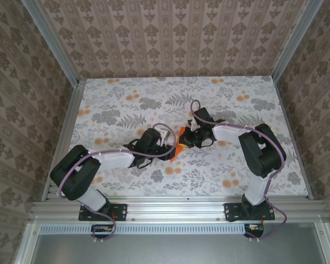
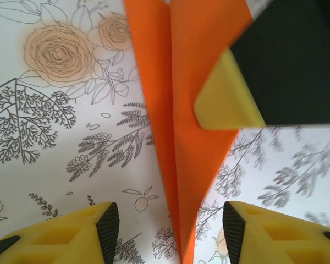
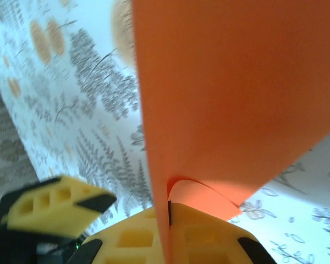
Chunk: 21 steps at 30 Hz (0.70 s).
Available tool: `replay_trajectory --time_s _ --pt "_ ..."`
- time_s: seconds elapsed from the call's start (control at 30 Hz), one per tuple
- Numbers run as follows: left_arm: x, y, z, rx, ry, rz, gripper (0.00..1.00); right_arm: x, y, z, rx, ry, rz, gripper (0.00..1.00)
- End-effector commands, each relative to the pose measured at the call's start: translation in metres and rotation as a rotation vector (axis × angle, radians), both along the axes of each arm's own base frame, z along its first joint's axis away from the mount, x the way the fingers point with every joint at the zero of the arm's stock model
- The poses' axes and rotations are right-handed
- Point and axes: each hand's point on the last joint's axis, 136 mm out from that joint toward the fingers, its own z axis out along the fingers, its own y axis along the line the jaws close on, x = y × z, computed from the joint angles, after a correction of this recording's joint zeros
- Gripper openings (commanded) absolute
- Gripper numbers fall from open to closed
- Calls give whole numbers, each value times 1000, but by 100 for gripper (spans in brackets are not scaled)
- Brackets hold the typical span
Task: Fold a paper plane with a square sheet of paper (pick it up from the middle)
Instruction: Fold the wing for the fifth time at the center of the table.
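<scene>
The paper plane (image 1: 179,144) is a slim bright orange dart with a centre crease, held up on edge above the table's middle. My right gripper (image 1: 191,137) is shut on it; in the right wrist view the paper plane (image 3: 231,93) is pinched in the closed jaws of the right gripper (image 3: 169,213). My left gripper (image 1: 166,146) is just left of it and open. In the left wrist view the nose of the paper plane (image 2: 190,165) points down between the spread pads of the left gripper (image 2: 171,231), touching neither pad. A right fingertip (image 2: 225,104) rests against the paper.
The flowered table cover (image 1: 121,110) spreads all round the two grippers. Patterned walls and aluminium posts (image 1: 71,104) close in the table at the back and sides. A yellow left fingertip (image 3: 55,206) shows beside the right jaws.
</scene>
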Motion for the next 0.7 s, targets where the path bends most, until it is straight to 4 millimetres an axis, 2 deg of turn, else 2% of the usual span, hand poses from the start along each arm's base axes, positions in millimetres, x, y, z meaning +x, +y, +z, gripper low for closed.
replay_trajectory --time_s 0.0,0.23,0.53,0.67 --pt "-5 -6 7 -185 138 4 56 -11 9 7 51 -45 177 7" --pt "3 -1 -11 -292 250 66 49 -19 15 -2 75 -59 312 7" --pt "5 4 -26 -290 281 110 43 -9 20 -11 73 -73 365 9" --pt "4 6 -31 -270 285 112 40 -7 21 -14 77 -79 383 12"
